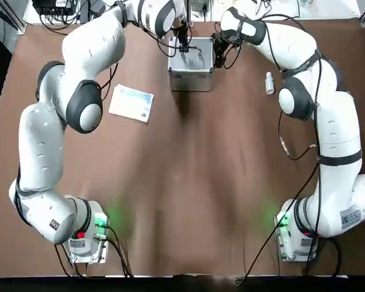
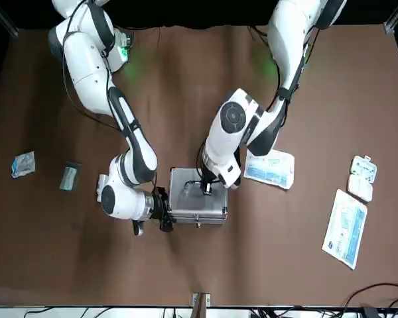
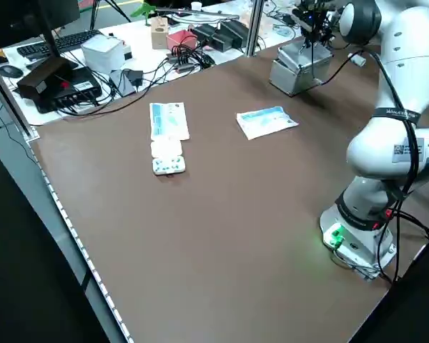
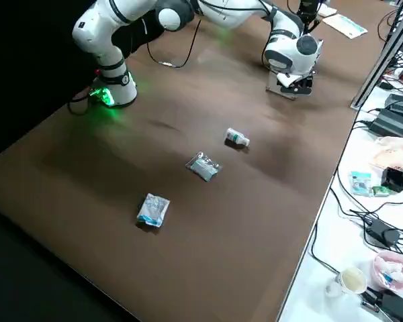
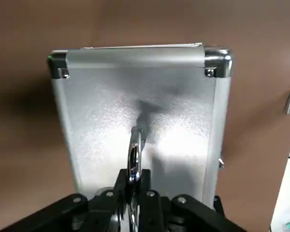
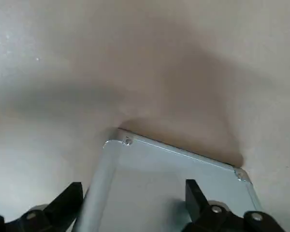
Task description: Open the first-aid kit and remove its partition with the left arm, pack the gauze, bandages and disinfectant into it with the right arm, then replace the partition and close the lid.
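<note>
Well, from the robot's left, a printed white packet [image 1: 131, 106] lies flat on the tabletop [image 1: 164, 158], short of the first-aid kit [image 1: 191, 80] and off to its left. The kit stands shut near the tabletop's far edge, roughly midway between its side edges, with its latch [image 2: 198, 220] facing that far edge. Over its lid [image 5: 101, 106] is the left gripper [image 5: 133, 176], its two fingers pressed together on the wire handle [image 5: 135, 153]. The handle runs side to side, crosswise to the robot's reach and along the latch side — that, I'd judge, is the relation the opening turns on. The lid should lift from the latch side, so a straight pull on the handle may raise the whole kit instead. The left gripper is nearer the lid's middle; the right gripper [image 2: 162, 211] is down at the kit's right side, fingers spread wide, and whether they touch the metal I cannot tell. It seems placed to steady the kit or work at the latch — a slip there could swing the kit round under the handle. Farther right, well apart from the kit, the disinfectant [image 1: 269, 83] lies on its side, nearer the right arm.
</note>
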Motion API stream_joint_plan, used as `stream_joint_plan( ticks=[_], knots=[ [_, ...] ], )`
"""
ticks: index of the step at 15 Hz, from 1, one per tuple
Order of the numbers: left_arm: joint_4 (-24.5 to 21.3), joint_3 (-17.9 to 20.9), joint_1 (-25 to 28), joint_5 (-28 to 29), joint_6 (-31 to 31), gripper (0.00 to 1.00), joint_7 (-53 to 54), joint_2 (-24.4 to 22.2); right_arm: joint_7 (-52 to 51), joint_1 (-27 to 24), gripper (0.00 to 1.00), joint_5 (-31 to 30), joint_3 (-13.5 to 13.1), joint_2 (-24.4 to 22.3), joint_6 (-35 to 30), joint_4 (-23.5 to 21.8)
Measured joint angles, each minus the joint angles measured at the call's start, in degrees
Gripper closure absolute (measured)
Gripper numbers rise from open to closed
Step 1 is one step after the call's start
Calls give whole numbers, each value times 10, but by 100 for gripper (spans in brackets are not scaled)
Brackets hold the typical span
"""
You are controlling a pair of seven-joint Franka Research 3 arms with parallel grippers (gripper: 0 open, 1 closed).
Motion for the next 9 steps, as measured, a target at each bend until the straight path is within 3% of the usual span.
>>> stream_joint_plan(
  ticks=[9],
  knots=[
    [1, -6, -2, 0, -35, 87, 0, -13, -3, 0, 8, 0, 0, 0, 0, 0]
  ],
)
